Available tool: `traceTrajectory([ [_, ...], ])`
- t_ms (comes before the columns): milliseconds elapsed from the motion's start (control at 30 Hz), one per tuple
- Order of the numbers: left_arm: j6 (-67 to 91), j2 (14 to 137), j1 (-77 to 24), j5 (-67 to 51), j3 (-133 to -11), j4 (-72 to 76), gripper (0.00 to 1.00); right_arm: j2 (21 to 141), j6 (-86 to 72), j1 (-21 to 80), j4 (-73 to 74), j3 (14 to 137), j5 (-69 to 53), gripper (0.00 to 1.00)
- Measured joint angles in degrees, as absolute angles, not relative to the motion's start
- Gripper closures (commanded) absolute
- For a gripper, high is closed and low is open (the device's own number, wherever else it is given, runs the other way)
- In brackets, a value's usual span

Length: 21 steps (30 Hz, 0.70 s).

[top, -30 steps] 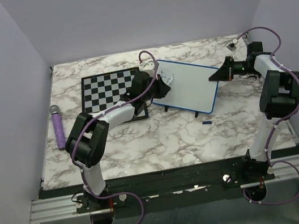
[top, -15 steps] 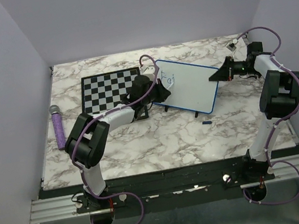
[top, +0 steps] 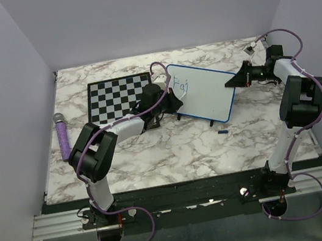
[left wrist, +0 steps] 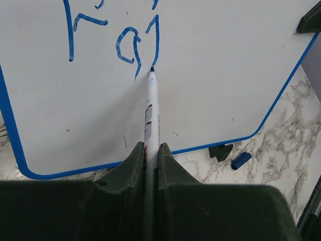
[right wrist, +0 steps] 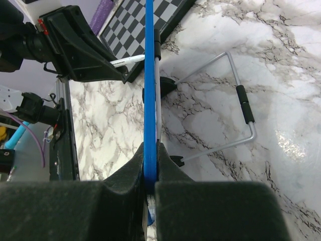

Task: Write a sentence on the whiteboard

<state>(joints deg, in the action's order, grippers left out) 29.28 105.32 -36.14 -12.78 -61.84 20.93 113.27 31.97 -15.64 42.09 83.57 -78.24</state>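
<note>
Whiteboard (top: 205,91) (blue letters (left wrist: 128,45) at left): left jaws clamp the marker (left wrist: 151,115), right jaws pinch its frame (right wrist: 149,90).

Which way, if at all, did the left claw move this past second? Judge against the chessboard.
Yes. The left claw has slid toward the arm bases, nearing the chessboard's near right corner and uncovering the letters on the whiteboard.
</note>
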Motion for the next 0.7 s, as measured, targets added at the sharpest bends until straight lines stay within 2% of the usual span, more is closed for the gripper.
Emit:
traceTrajectory([
  [700, 30.06, 105.67, -36.14, -15.46, -64.79, 20.32, 1.0, 113.25, 32.08, -15.44, 42.06, 83.85, -78.26, 0.99],
])
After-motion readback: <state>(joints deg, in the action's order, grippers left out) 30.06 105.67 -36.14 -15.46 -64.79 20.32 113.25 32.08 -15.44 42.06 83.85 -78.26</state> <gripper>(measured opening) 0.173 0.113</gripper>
